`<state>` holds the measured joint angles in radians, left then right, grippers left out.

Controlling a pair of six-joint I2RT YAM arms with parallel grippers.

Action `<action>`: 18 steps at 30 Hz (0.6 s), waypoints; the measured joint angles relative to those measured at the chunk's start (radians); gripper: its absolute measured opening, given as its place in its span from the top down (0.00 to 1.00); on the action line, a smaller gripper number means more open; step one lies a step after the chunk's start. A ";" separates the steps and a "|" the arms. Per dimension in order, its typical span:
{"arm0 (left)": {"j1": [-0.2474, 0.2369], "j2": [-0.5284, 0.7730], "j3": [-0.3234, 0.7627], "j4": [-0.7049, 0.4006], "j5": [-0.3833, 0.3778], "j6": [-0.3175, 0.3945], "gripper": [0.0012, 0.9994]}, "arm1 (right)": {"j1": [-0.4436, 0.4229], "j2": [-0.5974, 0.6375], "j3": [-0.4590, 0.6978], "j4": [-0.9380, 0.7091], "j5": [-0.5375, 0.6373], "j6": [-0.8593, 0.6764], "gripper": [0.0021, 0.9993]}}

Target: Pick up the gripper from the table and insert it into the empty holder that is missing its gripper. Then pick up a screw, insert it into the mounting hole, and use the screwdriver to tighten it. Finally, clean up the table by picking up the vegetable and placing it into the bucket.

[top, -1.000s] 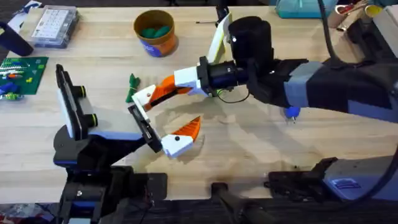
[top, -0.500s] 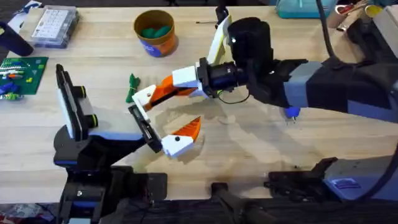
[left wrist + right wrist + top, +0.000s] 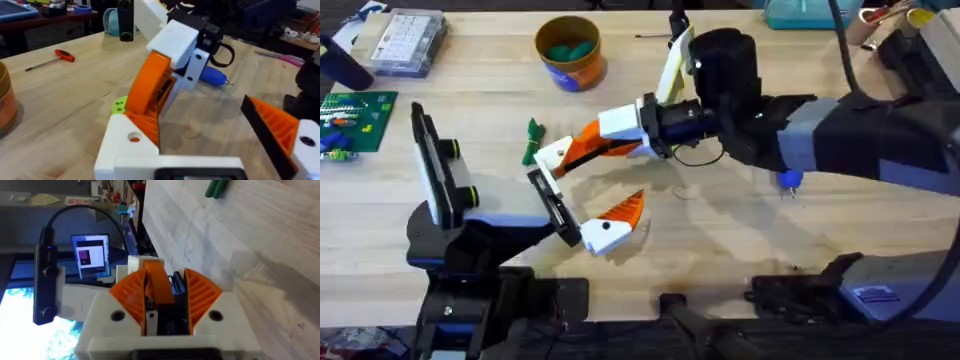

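Observation:
The gripper (image 3: 582, 148), an orange ribbed finger, is between the opening fingers of my right gripper (image 3: 605, 140) and its lower end meets the empty holder (image 3: 552, 153), the bare white block on my left arm. In the left wrist view the orange finger (image 3: 149, 87) leans into the white holder (image 3: 127, 150), whose mounting hole (image 3: 134, 137) shows orange inside. My left gripper (image 3: 582, 192) stands open, and its other orange finger (image 3: 625, 208) is set apart. The right wrist view has the finger (image 3: 159, 282) between my orange pads (image 3: 129, 297). The dark green vegetable (image 3: 532, 140) lies just left of the holder. The orange bucket (image 3: 568, 50) is at the back.
A small blue piece with screws sticking out lies by the right arm. A clear parts box (image 3: 408, 40) and a green circuit board (image 3: 355, 115) sit at the far left. A lime-green ring (image 3: 118, 105) lies by the holder, and a red-handled tool (image 3: 64, 55) lies farther back.

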<state>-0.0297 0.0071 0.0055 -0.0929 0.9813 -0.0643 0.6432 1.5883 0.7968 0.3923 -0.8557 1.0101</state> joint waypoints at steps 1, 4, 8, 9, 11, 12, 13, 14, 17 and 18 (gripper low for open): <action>-0.001 0.000 0.000 0.000 0.002 0.001 0.01 | -0.003 0.000 -0.001 0.000 -0.004 0.000 0.62; -0.004 0.000 0.000 0.000 0.005 0.004 0.01 | -0.011 0.003 -0.003 -0.003 -0.012 0.000 0.56; -0.007 -0.002 0.001 -0.002 0.018 0.011 0.01 | -0.020 0.007 -0.006 -0.005 -0.013 0.000 0.45; -0.008 -0.002 0.001 -0.002 0.019 0.012 0.01 | -0.021 0.009 -0.007 -0.006 -0.014 0.000 0.42; -0.009 -0.002 0.001 -0.002 0.020 0.014 0.01 | -0.026 0.012 -0.007 -0.007 -0.013 0.002 0.38; -0.010 -0.002 0.001 -0.002 0.023 0.016 0.01 | -0.028 0.013 -0.007 -0.007 -0.012 0.003 0.34; -0.012 -0.002 0.001 -0.003 0.032 0.020 0.01 | -0.031 0.014 -0.007 -0.007 -0.008 0.003 0.32; -0.015 -0.002 0.001 -0.004 0.040 0.024 0.01 | -0.034 0.016 -0.007 -0.008 -0.006 0.004 0.31; -0.020 -0.002 0.001 -0.005 0.056 0.031 0.01 | -0.047 0.019 -0.008 -0.012 -0.001 0.006 0.17; -0.020 -0.002 0.001 -0.006 0.059 0.033 0.01 | -0.054 0.019 -0.009 -0.012 0.000 0.007 0.10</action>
<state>-0.0502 0.0051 0.0063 -0.0984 1.0398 -0.0317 0.5896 1.6077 0.7880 0.3800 -0.8552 1.0168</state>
